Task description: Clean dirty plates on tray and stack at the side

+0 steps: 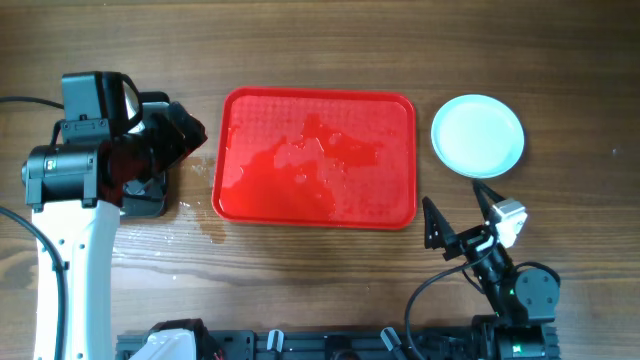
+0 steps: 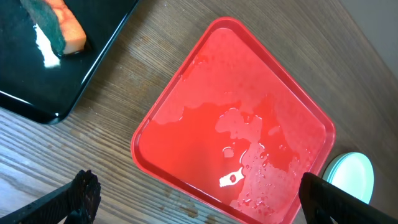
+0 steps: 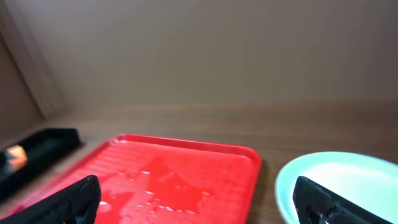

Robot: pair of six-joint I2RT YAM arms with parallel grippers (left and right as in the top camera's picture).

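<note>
Left end effector [image 2: 198, 186]: we see its two dark fingers spread wide at the lower corners of the left wrist view, with nothing between them. It hangs above the table, by the red tray's left side, and touches nothing.

Right end effector [image 3: 196, 193]: its fingers also stand wide apart and hold nothing. From overhead it sits near the table's front right, just to the right of the red tray's front right corner, pointing towards the plate.

Plate [image 1: 478, 135]: round, shallow and pale mint-white. It rests on the table just beside the red tray's right edge, near the far right corner, and is apart from the tray. We see one plain top face and cannot tell whether more plates lie under it.

Red tray [image 1: 380, 120]: a large rectangle with rounded corners in the middle of the table. Its textured floor is wet, with glossy water [image 2: 239, 127] in patches and beads.

Black tray [image 2: 37, 93]: smaller and glossy, to the left of the red tray and apart from it. In the overhead view the left arm hides most of it.

Sponge [image 2: 59, 28]: orange with a dark green scouring layer, lying in the black tray.

Table [image 1: 560, 60]: brown wood grain, with wet marks [image 1: 210, 232] by the red tray's front left corner.
</note>
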